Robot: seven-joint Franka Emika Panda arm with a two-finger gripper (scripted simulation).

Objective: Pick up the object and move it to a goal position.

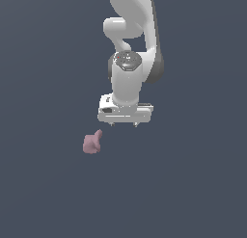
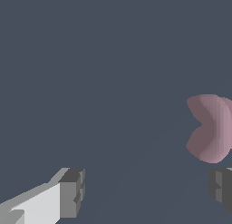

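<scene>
The object (image 1: pixel 91 142) is a small dusty-pink lumpy blob with a stubby protrusion, lying on the dark grey surface. In the exterior view it sits below and toward the exterior view's left of my gripper (image 1: pixel 124 125), apart from it. The white arm hangs straight down over the surface. In the wrist view the object (image 2: pixel 212 128) shows at the picture's edge, partly cut off, outside the gap between the fingers. My gripper (image 2: pixel 147 191) is open, with one dark fingertip (image 2: pixel 72 191) and the other fingertip (image 2: pixel 222 187) wide apart and nothing between them.
The plain dark grey surface (image 1: pixel 193 184) fills both views. Nothing else shows besides the white arm (image 1: pixel 129 49).
</scene>
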